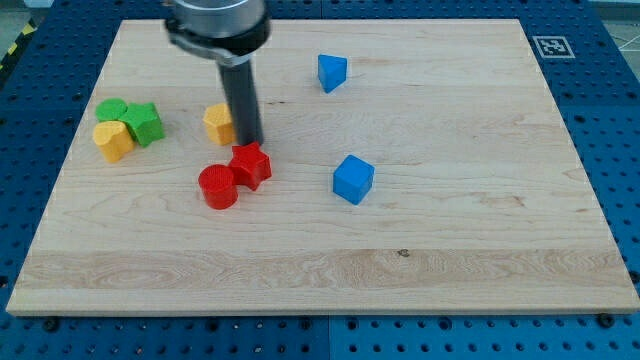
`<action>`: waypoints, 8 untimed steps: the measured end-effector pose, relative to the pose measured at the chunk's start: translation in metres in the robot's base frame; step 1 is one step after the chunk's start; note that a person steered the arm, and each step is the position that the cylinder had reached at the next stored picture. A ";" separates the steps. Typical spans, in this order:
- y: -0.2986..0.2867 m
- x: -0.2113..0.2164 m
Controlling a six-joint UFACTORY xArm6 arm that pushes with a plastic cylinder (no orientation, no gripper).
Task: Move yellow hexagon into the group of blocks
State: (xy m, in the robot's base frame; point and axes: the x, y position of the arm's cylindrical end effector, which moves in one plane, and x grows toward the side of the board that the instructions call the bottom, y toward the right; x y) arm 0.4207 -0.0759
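The yellow hexagon [217,123] lies left of the board's centre, touching the left side of my rod. My tip [250,143] sits just to the hexagon's right and just behind a red star-shaped block [251,165]. A red cylinder [217,187] touches the red star on its lower left. At the view's left stands a group: a green round block [111,109], a green star-like block [146,123] and another yellow block [114,141], all touching. The hexagon is apart from that group, to its right.
A blue triangular block [332,72] lies near the view's top centre. A blue cube [353,179] lies right of centre. The wooden board [450,250] rests on a blue perforated table, with a tag marker [551,45] at its top right corner.
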 end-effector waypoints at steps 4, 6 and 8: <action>-0.067 0.022; -0.058 -0.006; -0.076 -0.043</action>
State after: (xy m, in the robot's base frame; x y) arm 0.3780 -0.1519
